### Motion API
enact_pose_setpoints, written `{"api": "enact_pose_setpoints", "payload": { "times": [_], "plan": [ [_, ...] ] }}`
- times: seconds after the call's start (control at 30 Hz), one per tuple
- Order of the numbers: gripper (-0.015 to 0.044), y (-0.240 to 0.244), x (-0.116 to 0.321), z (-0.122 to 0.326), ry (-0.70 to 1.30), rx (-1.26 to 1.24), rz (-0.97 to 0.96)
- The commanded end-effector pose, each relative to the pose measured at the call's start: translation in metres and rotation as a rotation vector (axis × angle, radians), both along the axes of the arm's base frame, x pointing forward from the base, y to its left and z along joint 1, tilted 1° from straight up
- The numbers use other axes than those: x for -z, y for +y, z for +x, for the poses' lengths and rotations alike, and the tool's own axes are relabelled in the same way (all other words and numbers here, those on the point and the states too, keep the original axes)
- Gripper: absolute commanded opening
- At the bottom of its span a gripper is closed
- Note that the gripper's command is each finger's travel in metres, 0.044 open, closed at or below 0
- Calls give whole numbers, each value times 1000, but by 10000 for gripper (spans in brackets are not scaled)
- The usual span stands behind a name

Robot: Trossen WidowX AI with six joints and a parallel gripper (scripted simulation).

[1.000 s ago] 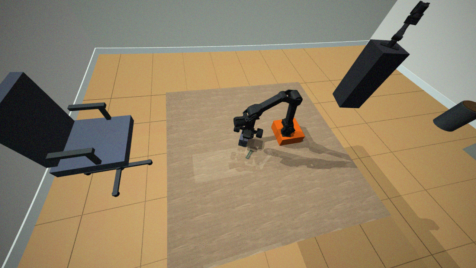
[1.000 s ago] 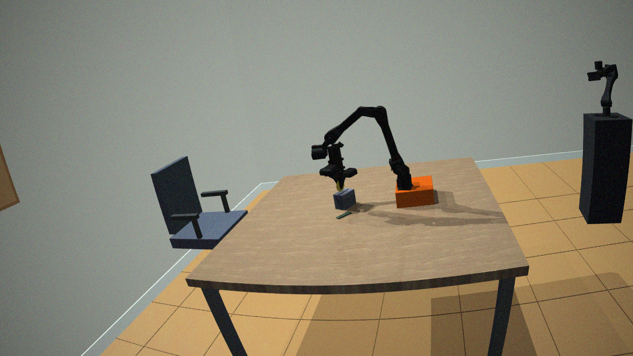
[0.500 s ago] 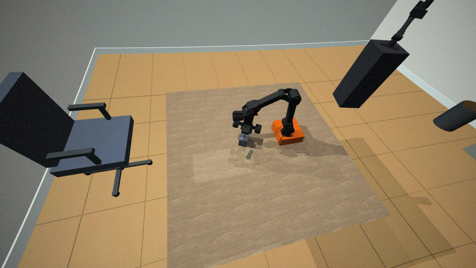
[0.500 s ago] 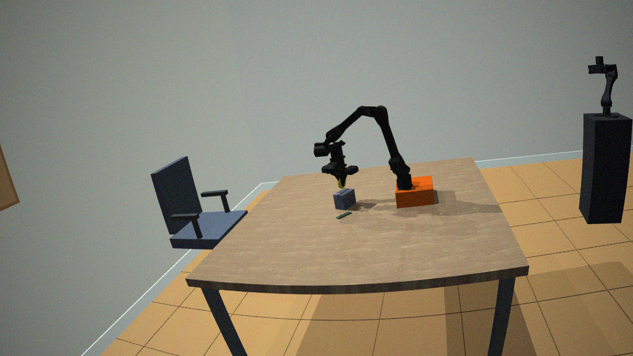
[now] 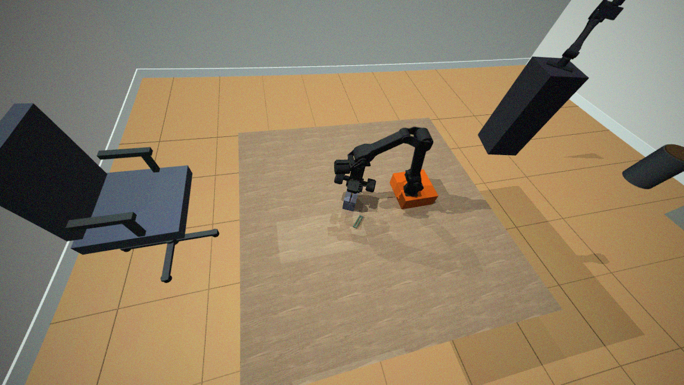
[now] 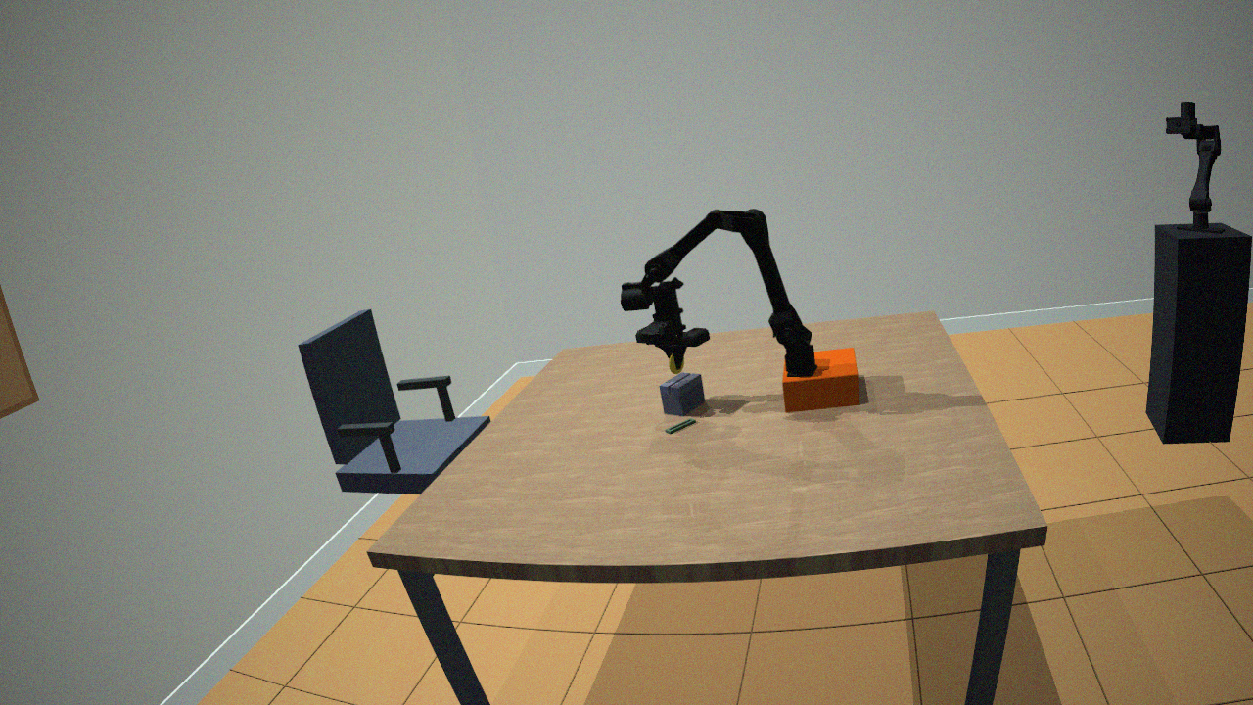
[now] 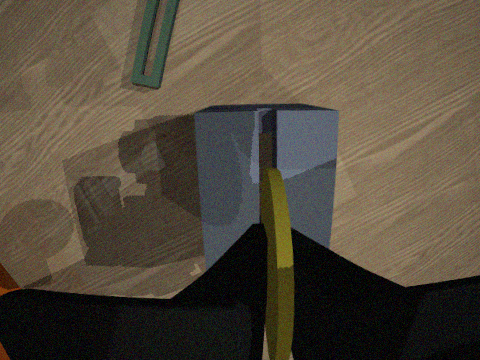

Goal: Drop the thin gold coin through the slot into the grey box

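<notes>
Here the gripper [image 7: 276, 314] pinches the coin [image 7: 276, 260] above the box [image 7: 267, 174]; slight tilt could jam it at the slot [image 7: 267, 140].

Blue office chair [image 5: 119, 201], dark pedestal [image 6: 1195, 333], wooden table [image 6: 701, 491], tiled floor [image 5: 143, 311]

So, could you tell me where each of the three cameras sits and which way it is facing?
Top: high above the room, tilted down at the table; the whole arm and its orange base show.
Exterior: off the table's front corner, looking across it; the whole arm shows, with the gripper above the grey box.
Wrist: on the gripper, looking down past the dark fingers clamping the gold coin, lined up with the box's slot.
All three share the box and the vacated green holder.
</notes>
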State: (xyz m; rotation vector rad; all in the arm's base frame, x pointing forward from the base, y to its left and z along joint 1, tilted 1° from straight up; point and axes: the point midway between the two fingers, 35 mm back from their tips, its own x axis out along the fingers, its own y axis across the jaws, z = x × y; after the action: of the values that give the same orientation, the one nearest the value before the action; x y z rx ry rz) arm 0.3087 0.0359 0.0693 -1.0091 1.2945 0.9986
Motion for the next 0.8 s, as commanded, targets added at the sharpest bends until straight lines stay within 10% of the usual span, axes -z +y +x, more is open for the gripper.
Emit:
{"api": "enact_pose_setpoints", "payload": {
  "times": [0.0, 0.77],
  "plan": [
    [0, -2, -1, 0, 0, 5, -1],
    [0, -6, 1, 1, 2, 1, -1]
  ]
}}
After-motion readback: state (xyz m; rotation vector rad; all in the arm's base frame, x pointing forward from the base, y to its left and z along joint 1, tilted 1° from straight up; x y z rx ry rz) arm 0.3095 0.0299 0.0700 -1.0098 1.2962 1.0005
